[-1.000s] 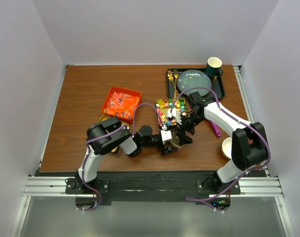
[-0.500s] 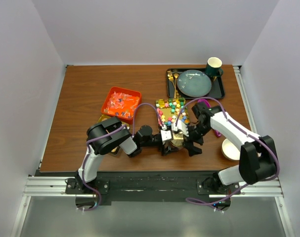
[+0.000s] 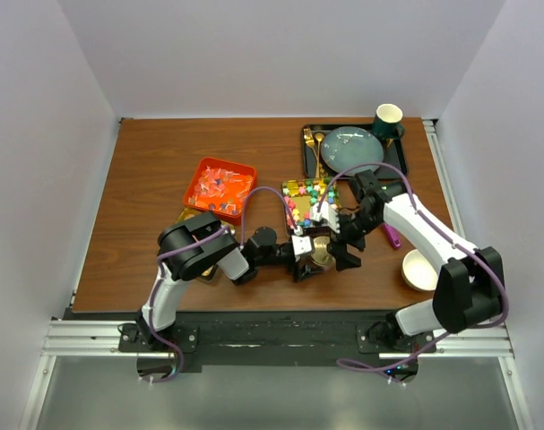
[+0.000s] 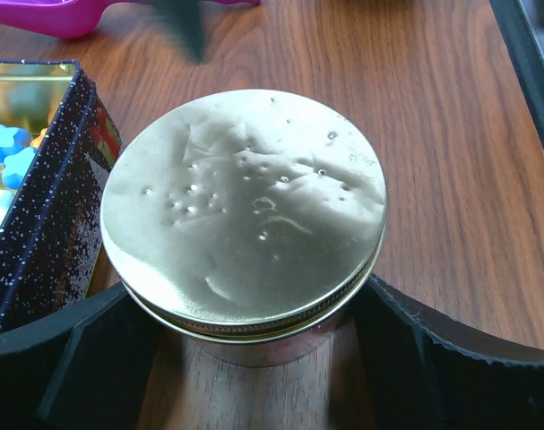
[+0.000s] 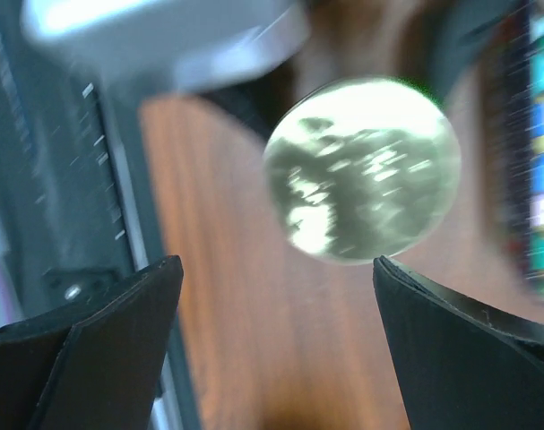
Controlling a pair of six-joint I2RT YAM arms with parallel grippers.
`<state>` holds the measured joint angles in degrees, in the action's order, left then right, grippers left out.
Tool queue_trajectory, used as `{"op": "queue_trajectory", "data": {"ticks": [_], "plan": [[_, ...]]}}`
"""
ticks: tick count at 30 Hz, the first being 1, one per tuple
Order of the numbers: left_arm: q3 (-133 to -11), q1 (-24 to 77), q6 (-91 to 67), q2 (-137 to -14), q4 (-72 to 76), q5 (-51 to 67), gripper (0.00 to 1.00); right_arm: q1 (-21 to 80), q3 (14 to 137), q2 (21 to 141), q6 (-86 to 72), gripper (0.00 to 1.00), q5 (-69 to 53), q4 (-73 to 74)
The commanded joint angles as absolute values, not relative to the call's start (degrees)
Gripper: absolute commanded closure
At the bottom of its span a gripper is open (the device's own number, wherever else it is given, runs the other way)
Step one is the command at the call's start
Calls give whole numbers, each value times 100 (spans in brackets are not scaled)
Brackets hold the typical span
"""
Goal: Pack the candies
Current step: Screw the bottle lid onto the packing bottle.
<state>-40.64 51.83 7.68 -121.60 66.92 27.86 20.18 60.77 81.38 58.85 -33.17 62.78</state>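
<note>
Opening step, likely: your left gripper [image 3: 315, 258] clamps the jar [image 4: 272, 348]; right gripper [image 5: 276, 269] hovers over its lid [image 4: 245, 210] (2 jaws apart); candies [image 3: 309, 199] lie in the tin [image 4: 52, 224] on its far side; next, grip lid, twist.

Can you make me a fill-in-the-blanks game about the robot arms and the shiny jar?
1. The left end effector grips a jar with a shiny ____ lid.
2. The right end effector has its fingers wide ____.
3. The scoop lying on the table is ____.

Missing words: gold, open, pink.
</note>
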Motion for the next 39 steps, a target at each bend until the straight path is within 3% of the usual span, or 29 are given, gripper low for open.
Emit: {"op": "queue_trajectory", "data": {"ticks": [1,15,33,39], "plan": [[-3762,5071,1468,-12788,4482,1969,100,2004,6442,8428,5642,8,-3656,5608],[-3779,5080,1389,-12814,4474,1872,100,2320,6741,9140,5915,7,-3771,5520],[-3762,5062,1362,-12788,4500,1828,100,2435,5810,8526,5960,9,-3402,5775],[-3805,5036,1397,-12762,4386,1933,100,2426,6020,8314,5538,9,-3454,5327]]}}
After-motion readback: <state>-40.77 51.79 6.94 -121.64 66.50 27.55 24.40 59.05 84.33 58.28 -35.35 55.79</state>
